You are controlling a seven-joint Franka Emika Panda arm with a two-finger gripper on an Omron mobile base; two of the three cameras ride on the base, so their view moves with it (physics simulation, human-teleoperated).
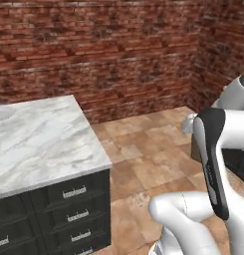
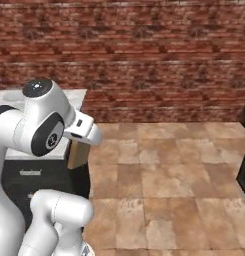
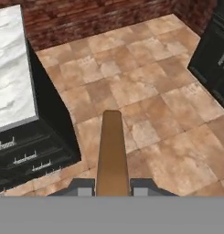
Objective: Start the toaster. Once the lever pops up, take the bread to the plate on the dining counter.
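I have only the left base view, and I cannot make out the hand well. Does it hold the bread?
Observer: Yes. In the hand view the hand is shut on the bread, which stands edge-on between its tips.
Operator: And what is under the bread?
Observer: Floor tiles. The counter lies off to that view's left, not beneath the bread.

Tan bread (image 3: 112, 153) slice held edge-on above tiled floor, marbled dining counter (image 1: 39, 139) over dark drawers nearby.
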